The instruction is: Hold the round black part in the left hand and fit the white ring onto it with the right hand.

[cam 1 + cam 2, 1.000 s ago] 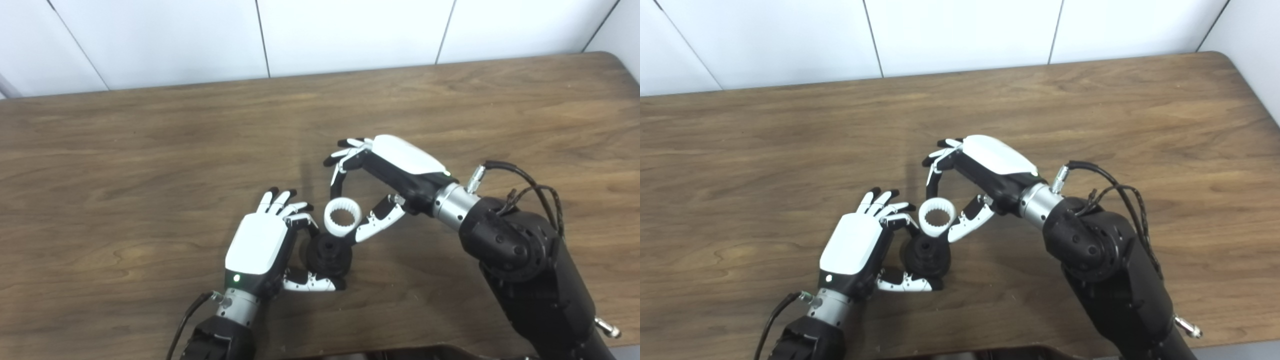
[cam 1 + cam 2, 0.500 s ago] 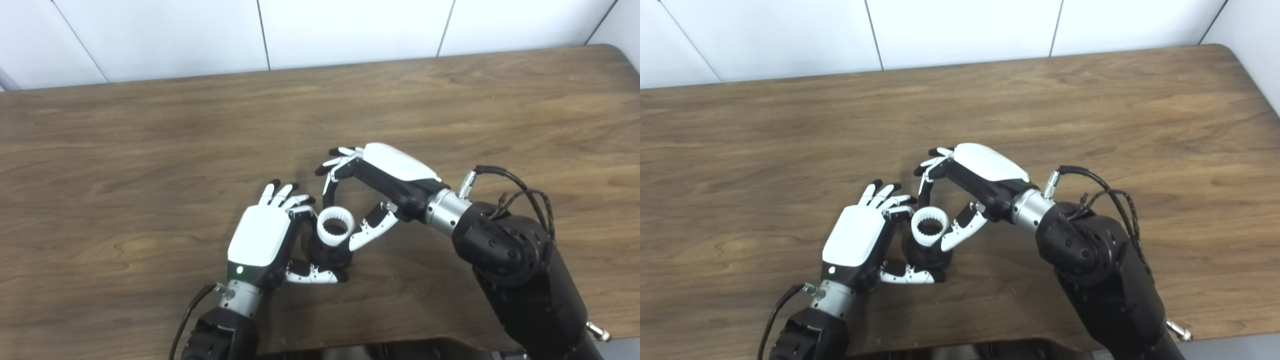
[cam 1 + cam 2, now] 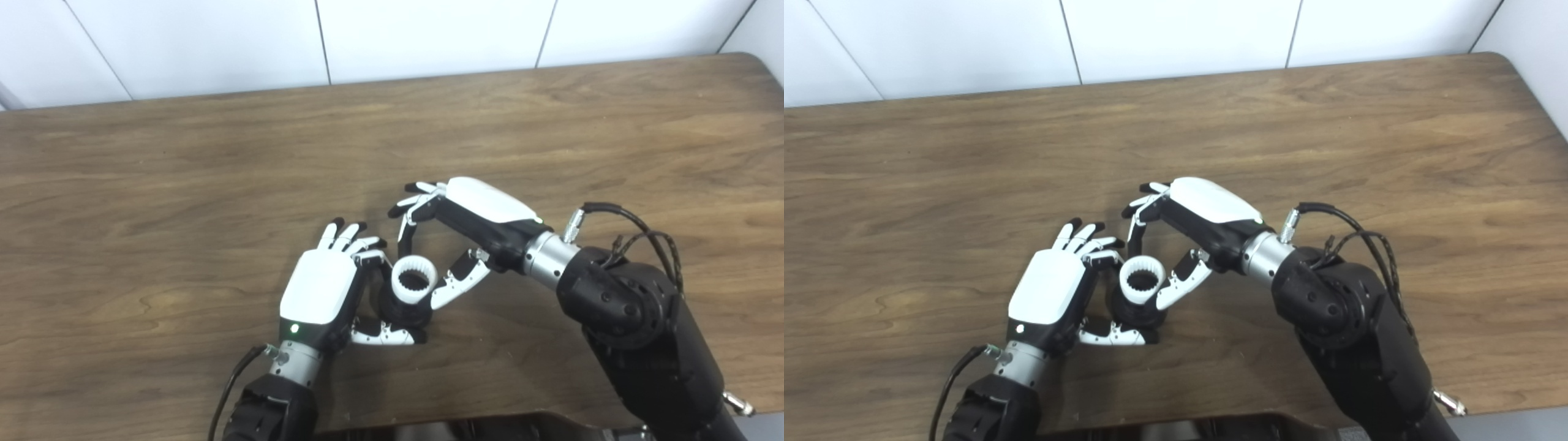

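Note:
The round black part [image 3: 401, 311] stands on the wooden table [image 3: 184, 184] near its front edge, gripped by my left hand [image 3: 321, 294] between thumb and a curled finger. The white toothed ring [image 3: 414, 281] sits right over the top of the black part, pinched by my right hand [image 3: 465, 214] between thumb and a finger. The ring covers the part's top, so I cannot tell whether it is seated. In the right eye view the ring [image 3: 1142, 283] and black part [image 3: 1130, 313] lie between my left hand [image 3: 1050, 294] and right hand [image 3: 1200, 211].
A white panelled wall [image 3: 429, 30] runs behind the table's far edge. The table's rounded right corner [image 3: 756, 61] is in view. A dark edge [image 3: 459, 429] shows at the bottom of the picture.
My right hand has brought the white ring down and left from beside the black part to directly over its top. The left hand kept its hold. The camera tilted slightly.

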`<control>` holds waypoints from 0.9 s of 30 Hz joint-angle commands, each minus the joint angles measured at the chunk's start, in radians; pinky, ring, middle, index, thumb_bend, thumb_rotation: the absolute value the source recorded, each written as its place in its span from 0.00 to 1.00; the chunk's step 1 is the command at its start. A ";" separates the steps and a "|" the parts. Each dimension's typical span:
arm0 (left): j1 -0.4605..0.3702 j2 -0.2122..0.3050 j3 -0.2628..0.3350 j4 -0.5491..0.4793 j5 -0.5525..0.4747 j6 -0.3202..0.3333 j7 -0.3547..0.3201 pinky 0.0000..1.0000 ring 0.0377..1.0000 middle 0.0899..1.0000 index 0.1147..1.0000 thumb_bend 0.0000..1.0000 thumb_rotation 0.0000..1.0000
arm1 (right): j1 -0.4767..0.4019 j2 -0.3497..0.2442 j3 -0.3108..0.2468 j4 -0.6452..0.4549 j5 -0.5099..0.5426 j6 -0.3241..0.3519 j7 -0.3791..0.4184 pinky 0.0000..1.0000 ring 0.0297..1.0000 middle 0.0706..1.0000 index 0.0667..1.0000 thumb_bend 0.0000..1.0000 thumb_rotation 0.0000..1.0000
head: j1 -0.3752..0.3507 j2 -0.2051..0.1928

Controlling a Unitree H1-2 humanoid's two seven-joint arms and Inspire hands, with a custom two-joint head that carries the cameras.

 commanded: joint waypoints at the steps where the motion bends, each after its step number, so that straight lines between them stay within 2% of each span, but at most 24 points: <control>1: -0.018 -0.011 -0.004 -0.011 0.013 0.001 0.001 1.00 0.92 0.77 0.42 0.52 0.05 | -0.023 -0.007 -0.001 -0.021 -0.004 -0.022 -0.012 1.00 0.97 0.82 0.45 0.52 0.13 | -0.001 0.000; 27: -0.023 -0.022 -0.017 -0.016 0.023 0.011 0.012 1.00 0.92 0.77 0.42 0.52 0.05 | -0.010 -0.002 0.023 0.023 -0.018 -0.067 -0.049 1.00 0.97 0.83 0.45 0.52 0.13 | -0.006 -0.003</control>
